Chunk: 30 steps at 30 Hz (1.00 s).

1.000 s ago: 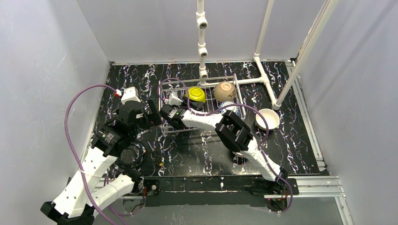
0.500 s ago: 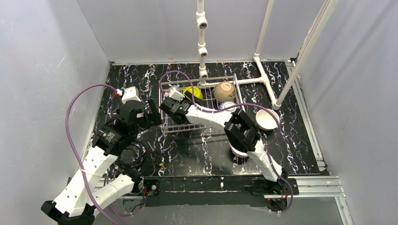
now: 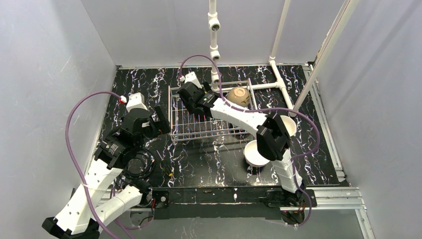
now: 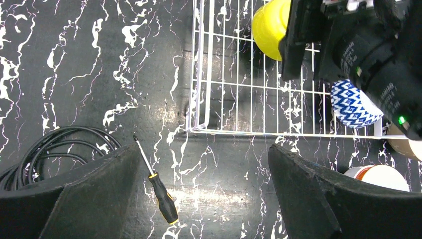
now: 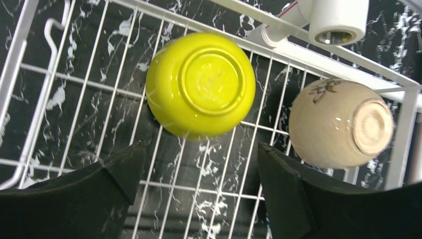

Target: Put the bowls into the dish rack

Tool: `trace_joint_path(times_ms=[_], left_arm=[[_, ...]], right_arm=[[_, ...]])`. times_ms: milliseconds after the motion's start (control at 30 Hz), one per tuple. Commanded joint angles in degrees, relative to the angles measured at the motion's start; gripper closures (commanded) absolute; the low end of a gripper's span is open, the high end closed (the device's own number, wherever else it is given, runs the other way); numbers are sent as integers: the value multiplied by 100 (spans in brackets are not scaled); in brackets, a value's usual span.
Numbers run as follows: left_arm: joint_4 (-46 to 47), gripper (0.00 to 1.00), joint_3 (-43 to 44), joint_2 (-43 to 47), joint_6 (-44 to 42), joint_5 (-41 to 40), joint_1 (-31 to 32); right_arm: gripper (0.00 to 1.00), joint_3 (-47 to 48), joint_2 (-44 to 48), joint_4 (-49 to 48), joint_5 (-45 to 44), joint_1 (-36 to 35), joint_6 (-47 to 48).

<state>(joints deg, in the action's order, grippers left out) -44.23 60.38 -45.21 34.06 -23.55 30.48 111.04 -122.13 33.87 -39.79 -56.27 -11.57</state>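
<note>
— How are the jaws of the right gripper [image 5: 199, 152] held?
— Wide apart, nothing clamped. A glossy yellow-green round bowl [image 5: 200, 84] is seen upturned just beyond them in the white wire dish rack [image 4: 239, 132], a tan ceramic bowl [image 5: 341, 124] beside it.
— And the left gripper [image 4: 204, 152]?
— Spread likewise. The rack's near corner is framed between its jaws.

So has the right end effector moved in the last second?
Yes. The right end effector has moved across the rack, from about its middle toward the far rail, nearer the pipe.
</note>
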Motion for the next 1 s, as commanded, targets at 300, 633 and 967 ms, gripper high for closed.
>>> trace_joint_path(times_ms=[300, 633, 967], left_arm=[[-209, 2, 44, 76, -40, -155, -33], [-150, 2, 51, -53, -43, -142, -33], [-65, 2, 44, -169, -5, -46, -32]], right_arm=[[2, 950, -1205, -783, -822, 275, -577], [7, 192, -801, -706, -1437, 351, -840], [12, -312, -465, -460, -1657, 461, -1018]])
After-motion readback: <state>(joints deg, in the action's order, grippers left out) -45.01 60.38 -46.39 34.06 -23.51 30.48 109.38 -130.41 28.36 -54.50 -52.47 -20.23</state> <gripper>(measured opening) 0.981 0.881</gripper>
